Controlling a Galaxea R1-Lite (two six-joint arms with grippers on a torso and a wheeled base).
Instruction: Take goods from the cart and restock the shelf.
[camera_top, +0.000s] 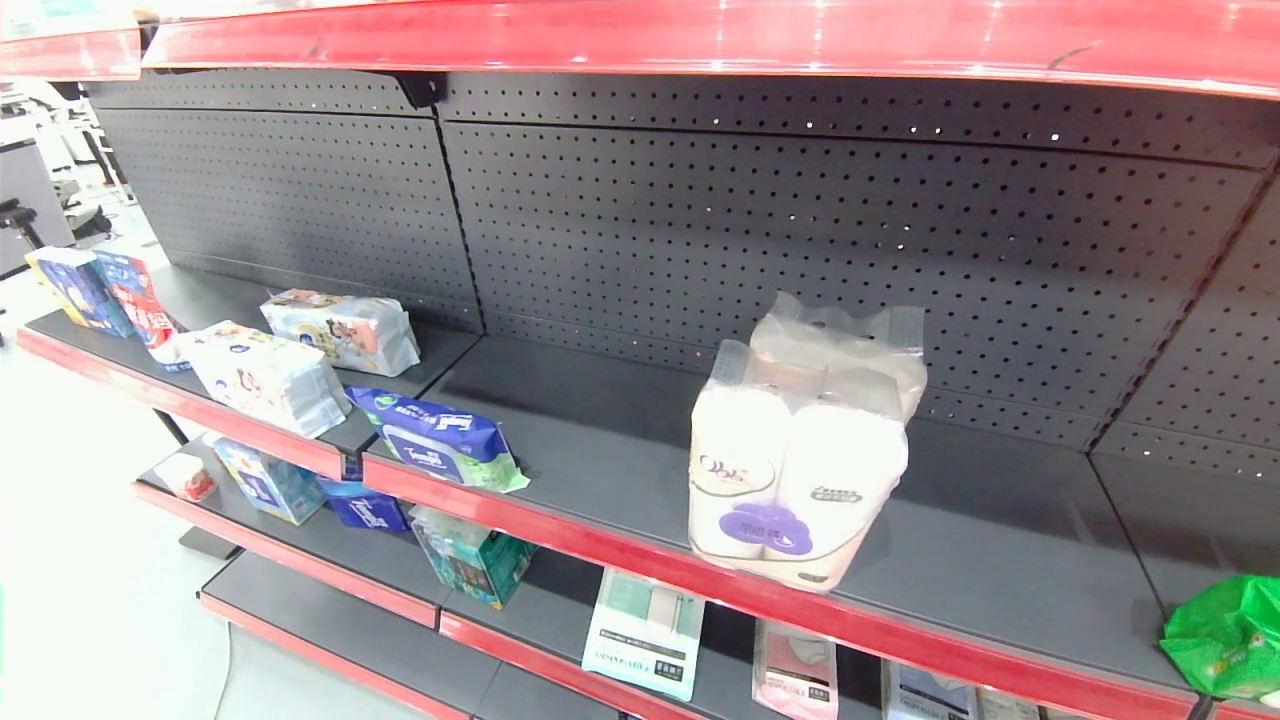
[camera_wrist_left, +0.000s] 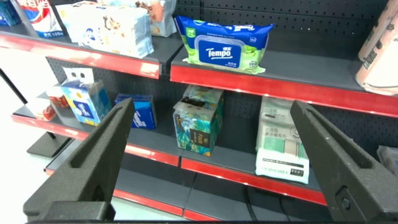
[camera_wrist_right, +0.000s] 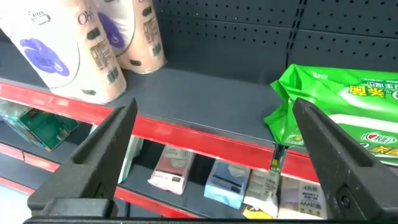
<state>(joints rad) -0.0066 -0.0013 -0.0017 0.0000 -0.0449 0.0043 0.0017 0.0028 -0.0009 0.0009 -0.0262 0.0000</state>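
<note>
left gripper (camera_wrist_left: 211, 104): jaws wide apart, holding nothing; faces the lower tiers under the wipes pack (camera_wrist_left: 224, 43).
right gripper (camera_wrist_right: 214, 104): jaws wide apart, holding nothing; faces the red front lip (camera_wrist_right: 186, 134).
shelf (camera_top: 620, 430): middle tier crosses the head view; bare stretch from centre to right.
toilet roll pack (camera_top: 800, 450): centre of frame, upright, right at the lip.
green pack (camera_top: 1225, 635): lower right corner, same tier, at the front edge.
step: probably picking up the green pack from the shelf, since both grippers are empty.
do it well: grip one pack by its sides, lift it over the lip, and set it well back in the bare gap.
risk: the soft roll pack sits near the edge, so a nudge may tip it off.
</note>
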